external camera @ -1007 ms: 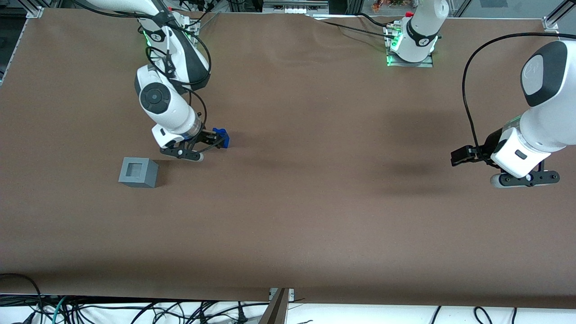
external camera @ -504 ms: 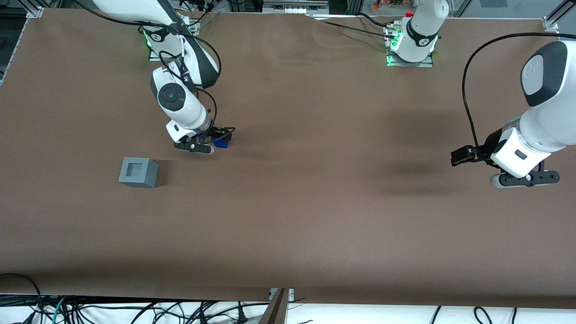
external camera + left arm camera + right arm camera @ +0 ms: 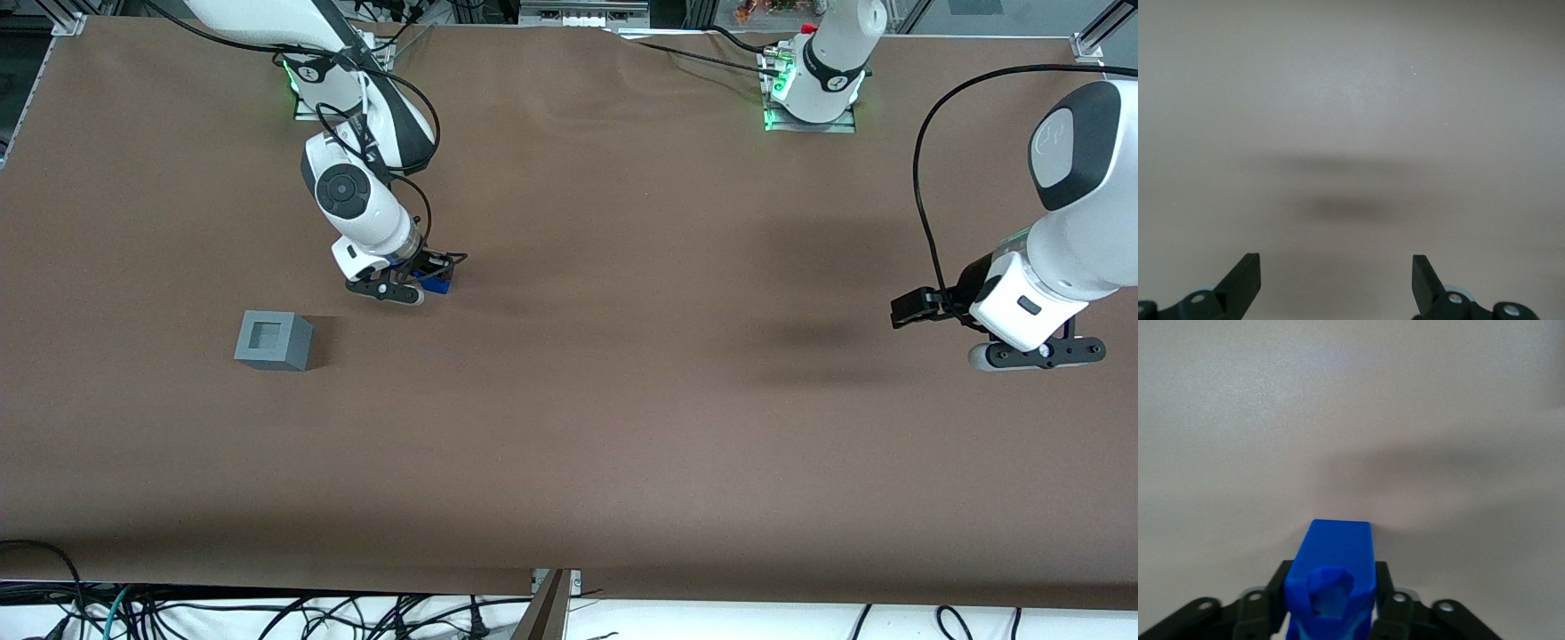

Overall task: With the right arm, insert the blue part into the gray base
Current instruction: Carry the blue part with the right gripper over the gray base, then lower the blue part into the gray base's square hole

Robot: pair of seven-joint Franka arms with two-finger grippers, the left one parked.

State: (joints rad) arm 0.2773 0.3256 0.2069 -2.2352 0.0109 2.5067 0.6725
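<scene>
The blue part (image 3: 436, 284) is a small bright-blue block, standing on the brown table, held by the right arm's black gripper (image 3: 428, 277). In the right wrist view the blue part (image 3: 1334, 577) sits squeezed between the two black fingers (image 3: 1393, 603), which press on both its sides. The gray base (image 3: 273, 340), a light-gray cube with a square recess in its top, stands on the table nearer the front camera than the gripper and further toward the working arm's end. Part and base are well apart.
The brown table cover (image 3: 569, 427) spreads flat around the base. The working arm's mount (image 3: 307, 80) stands at the table's back edge. Cables (image 3: 267, 613) hang below the front edge.
The right arm has come down to the blue part and closed on it, drawing in toward its mount. Over the last half second it barely moved. The gray base stayed put.
</scene>
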